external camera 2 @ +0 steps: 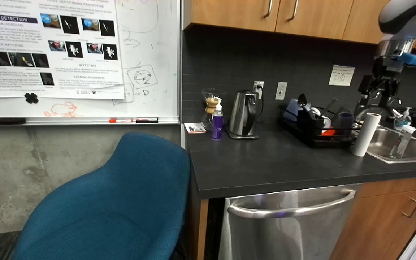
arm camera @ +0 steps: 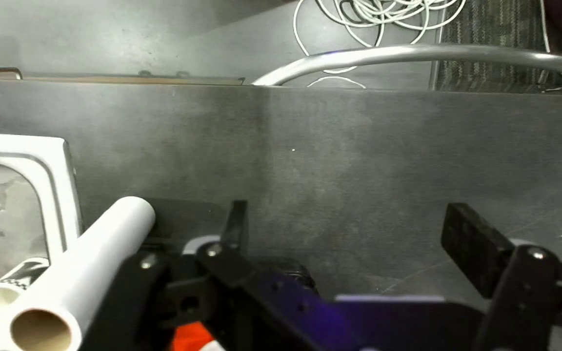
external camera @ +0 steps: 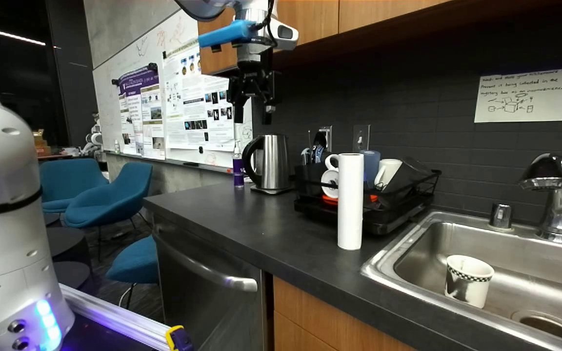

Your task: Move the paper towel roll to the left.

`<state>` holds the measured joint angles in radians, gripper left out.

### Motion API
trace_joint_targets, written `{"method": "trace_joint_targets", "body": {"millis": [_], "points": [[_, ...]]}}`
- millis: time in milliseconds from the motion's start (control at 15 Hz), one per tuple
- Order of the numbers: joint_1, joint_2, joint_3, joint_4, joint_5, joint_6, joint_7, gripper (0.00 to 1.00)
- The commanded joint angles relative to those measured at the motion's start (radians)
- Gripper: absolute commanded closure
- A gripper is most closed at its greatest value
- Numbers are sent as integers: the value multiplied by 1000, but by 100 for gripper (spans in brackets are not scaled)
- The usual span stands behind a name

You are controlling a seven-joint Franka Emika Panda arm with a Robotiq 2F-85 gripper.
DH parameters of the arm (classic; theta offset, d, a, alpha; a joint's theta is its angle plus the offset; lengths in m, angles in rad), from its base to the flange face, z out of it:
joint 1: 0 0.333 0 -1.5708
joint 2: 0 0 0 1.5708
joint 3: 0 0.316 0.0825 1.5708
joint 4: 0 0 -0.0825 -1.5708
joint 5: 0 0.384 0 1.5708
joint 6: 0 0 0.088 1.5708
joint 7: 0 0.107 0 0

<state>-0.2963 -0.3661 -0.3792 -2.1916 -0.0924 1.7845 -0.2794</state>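
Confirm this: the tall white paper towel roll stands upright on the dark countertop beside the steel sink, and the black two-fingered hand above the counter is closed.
The black two-fingered hand is open, not closed: the wrist view shows its jaws wide apart. The rest is right: the tall white paper towel roll stands upright on the dark countertop beside the steel sink.

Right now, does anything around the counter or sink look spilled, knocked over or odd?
No spill shows, and the paper towel roll stands upright. Mildly odd, perhaps: a checker-rimmed cup sits in the sink rather than the dish rack.
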Motion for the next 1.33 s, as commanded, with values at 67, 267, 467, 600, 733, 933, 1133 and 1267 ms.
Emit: {"method": "trace_joint_targets", "body": {"millis": [67, 267, 467, 600, 733, 933, 1133, 1267], "points": [[-30, 33, -70, 67, -2, -4, -87, 0], [-44, 86, -115, 128, 0, 23, -123, 0], [-51, 155, -152, 189, 16, 48, -148, 9], [-55, 207, -168, 227, 31, 70, -165, 31], [-59, 258, -178, 261, 51, 93, -172, 45], [-77, 333, -179, 315, 71, 118, -179, 69], [-109, 404, -175, 378, 128, 118, -201, 93], [-134, 446, -167, 418, 167, 113, -221, 100]]}}
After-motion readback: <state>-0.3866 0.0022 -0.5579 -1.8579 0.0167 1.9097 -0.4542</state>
